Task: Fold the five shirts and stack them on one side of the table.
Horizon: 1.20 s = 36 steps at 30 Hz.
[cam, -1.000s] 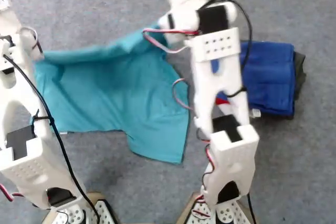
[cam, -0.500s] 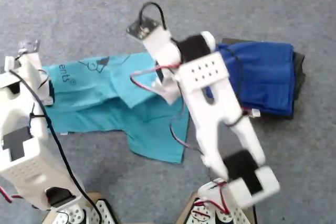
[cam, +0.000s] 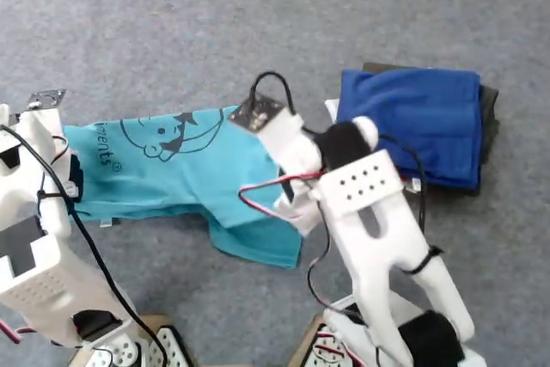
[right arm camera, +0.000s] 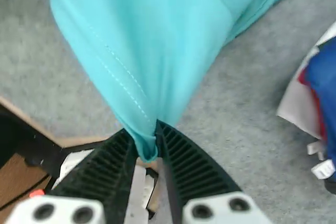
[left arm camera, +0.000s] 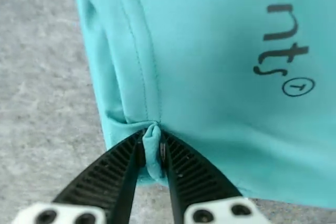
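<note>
left gripper (left arm camera: pixel 151 153), right gripper (right arm camera: pixel 156 142) clamped on teal shirt (cam: pixel 185 174) edges

Over the last second the right arm (cam: pixel 374 204) drew back from the far side of the table (cam: pixel 129 32) toward its base. The right claw (right arm camera: pixel 156 125) carried the far edge of the teal shirt (cam: pixel 172 174) along with it. The shirt went from lying open with its plain side up to being doubled over on itself, so the printed drawing (cam: pixel 163 137) and the lettering (cam: pixel 103 145) ended on top. The left claw (left arm camera: pixel 152 135), pinching the shirt's other corner, came toward the near edge in step. The blue folded shirt (cam: pixel 421 122), earlier partly hidden behind the right arm, stayed partly hidden.
</note>
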Motion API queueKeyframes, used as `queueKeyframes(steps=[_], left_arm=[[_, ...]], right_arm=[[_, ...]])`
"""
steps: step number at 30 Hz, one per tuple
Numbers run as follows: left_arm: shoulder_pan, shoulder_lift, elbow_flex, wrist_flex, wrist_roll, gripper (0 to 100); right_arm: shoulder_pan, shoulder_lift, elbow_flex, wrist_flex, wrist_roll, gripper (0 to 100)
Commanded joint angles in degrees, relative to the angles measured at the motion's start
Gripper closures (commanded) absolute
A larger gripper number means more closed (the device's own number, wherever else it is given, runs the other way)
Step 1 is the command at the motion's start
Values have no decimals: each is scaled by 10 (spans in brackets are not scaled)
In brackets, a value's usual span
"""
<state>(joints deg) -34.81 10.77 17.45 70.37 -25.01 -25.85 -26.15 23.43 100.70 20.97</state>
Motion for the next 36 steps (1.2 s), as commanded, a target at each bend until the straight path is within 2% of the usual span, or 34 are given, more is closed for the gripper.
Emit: queueKeyframes(steps=[1, 6, 17, 19, 22, 23, 27, 29, 33, 35, 36], left_arm=[[-7, -25, -1, 4, -11, 971], [-7, -4, 0, -32, -9, 971], [-6, 14, 0, -30, -11, 966], [-8, 10, 0, -19, -23, 923], [-20, 9, -23, 14, -40, 738], [-26, 9, -34, 18, -34, 712], [-61, 9, -100, 57, -28, 709], [-77, 9, -145, 95, -28, 717], [-90, 9, -243, 173, -26, 805], [-83, 12, -291, 203, 6, 909], [-75, 14, -313, 212, 35, 971]], right_arm=[[-37, -33, 39, -4, -1, 984], [-66, -44, 97, -32, -19, 984], [-66, -44, 179, -84, -17, 981], [-66, -44, 179, -84, -17, 976], [-66, -44, 179, -79, -18, 886], [-66, -44, 180, -79, -18, 838], [-69, -44, 166, -54, -18, 669], [-67, -44, 149, -30, -17, 632], [-52, -39, 93, -20, -17, 678], [-37, -30, 55, -50, -21, 804], [-28, -19, 33, -69, -22, 907]])
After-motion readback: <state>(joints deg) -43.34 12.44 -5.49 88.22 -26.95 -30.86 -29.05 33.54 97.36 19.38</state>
